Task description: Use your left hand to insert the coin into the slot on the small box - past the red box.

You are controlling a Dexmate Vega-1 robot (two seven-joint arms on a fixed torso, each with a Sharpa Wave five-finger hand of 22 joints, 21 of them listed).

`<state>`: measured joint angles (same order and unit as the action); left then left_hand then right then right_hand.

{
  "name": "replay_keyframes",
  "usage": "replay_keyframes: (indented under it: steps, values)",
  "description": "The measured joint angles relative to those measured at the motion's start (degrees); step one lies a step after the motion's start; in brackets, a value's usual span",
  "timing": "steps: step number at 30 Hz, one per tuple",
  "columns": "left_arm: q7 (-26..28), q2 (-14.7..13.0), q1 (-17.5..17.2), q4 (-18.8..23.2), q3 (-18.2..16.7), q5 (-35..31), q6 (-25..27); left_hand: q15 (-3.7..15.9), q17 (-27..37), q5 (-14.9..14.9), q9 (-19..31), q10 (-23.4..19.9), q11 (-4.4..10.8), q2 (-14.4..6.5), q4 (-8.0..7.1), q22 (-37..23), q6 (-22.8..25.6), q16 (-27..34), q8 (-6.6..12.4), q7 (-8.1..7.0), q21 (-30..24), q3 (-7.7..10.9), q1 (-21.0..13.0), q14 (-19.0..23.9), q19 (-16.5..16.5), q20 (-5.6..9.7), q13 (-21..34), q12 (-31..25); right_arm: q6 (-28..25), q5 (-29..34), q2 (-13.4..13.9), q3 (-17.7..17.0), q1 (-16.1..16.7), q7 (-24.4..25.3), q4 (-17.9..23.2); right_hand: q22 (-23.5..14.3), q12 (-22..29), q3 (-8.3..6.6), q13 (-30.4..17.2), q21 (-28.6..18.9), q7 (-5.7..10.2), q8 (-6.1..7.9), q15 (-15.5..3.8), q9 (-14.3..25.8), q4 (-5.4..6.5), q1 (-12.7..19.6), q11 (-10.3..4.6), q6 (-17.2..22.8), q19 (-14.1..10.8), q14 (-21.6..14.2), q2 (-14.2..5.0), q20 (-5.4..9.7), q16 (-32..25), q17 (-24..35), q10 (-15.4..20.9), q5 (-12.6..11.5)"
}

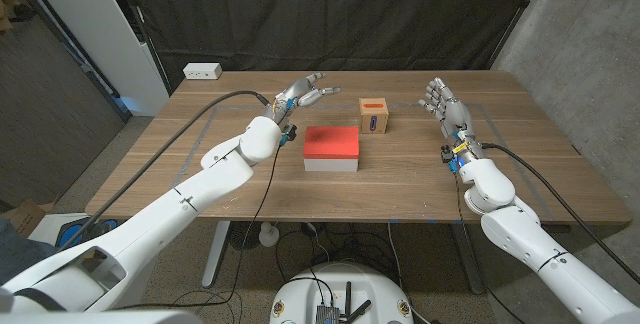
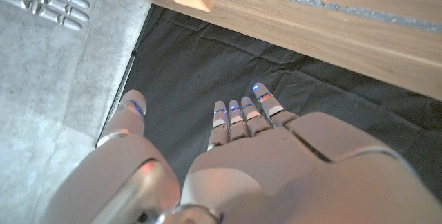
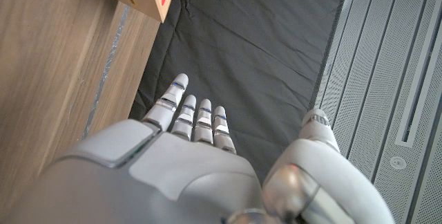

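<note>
Left robot hand [image 1: 303,92] empty, fingers spread, beyond the red box [image 1: 331,148]; right robot hand [image 1: 445,109] likewise released

The table [image 1: 420,179] is matt wood with a visible grain, and the small box [image 1: 374,116] looks like plain wood too (its top carries an orange face). The red box [image 1: 331,143] has a smooth matt top, while both arms wear glossy white plastic shells, and the backdrop [image 1: 330,14] is dull black cloth.

Glossy white arms, black cables, silver left hand [image 1: 303,92], silver right hand [image 1: 445,106], blue-lit fingers
</note>
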<state>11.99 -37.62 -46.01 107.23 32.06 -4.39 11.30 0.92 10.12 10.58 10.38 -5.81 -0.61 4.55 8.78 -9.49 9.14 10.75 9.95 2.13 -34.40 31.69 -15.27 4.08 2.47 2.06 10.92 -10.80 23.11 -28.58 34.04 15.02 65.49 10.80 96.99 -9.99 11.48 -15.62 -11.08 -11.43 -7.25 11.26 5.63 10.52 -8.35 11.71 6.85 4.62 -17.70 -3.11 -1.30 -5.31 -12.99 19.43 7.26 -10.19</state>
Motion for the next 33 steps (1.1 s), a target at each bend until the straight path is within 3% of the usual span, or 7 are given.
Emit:
replay_keyframes:
  steps: [16, 33]
  values:
    - [1.0, -1.0, -8.7, -2.0, -7.3, 13.1, -13.5, -0.31, 0.0, 0.0, 0.0, 0.9, -0.30, 0.1, 0.00, 0.0, -0.9, 0.0, 0.24, 0.32, 1.8, -0.49, 0.9, -0.9, 1.4, -0.01, 0.0, 0.0, 0.6, 0.3, -0.4, 0.6, 1.1, -0.4, 0.7, 0.0, 0.0, 0.00, 0.0, 0.0, 0.06, 0.00, -0.04, 0.0, 0.00, 0.0, -0.21, 0.5, -0.3, 0.0, 0.00, 0.31, 0.0, 0.0, 0.2, 0.0]
    - [1.7, 2.5, -14.3, -6.2, -10.0, 22.1, -22.5, -0.23, 0.0, 0.0, -0.3, -1.3, -0.25, -0.2, 0.07, 0.0, 1.4, 0.5, 0.91, 0.56, 2.2, -0.88, 1.6, 1.5, -0.5, -0.23, 0.0, -0.7, 2.3, 0.3, 0.0, 0.5, 1.6, -1.9, -0.5, 0.0, 0.0, 0.22, 0.2, 0.0, 0.06, 0.00, -0.22, -0.1, 0.22, 0.0, -0.30, 0.5, -0.1, -0.2, 0.00, 0.50, 0.0, 0.0, 0.3, 0.0]
